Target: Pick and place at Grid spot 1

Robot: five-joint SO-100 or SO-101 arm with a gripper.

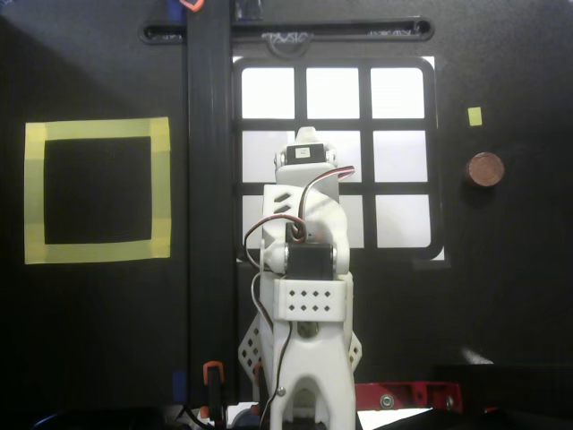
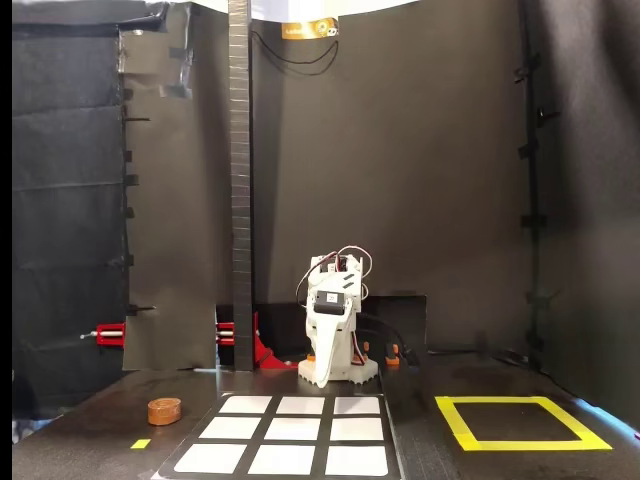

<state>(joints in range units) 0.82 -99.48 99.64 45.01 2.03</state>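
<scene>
1. The arm sits folded over the lower middle of the grid in the overhead view, and its gripper hangs tucked against the base in the fixed view.
2. The gripper holds nothing visible; its jaws are shut.
3. The brown disc, judged the thing to pick, rests on the dark surface just outside the grid's right edge in the overhead view, well apart from the gripper.
4. Grid spot 1, the upper-left cell in the overhead view, lies bare on the opposite side.
5. The coming reach must therefore go right to the disc first, then cross the grid leftward.
</scene>
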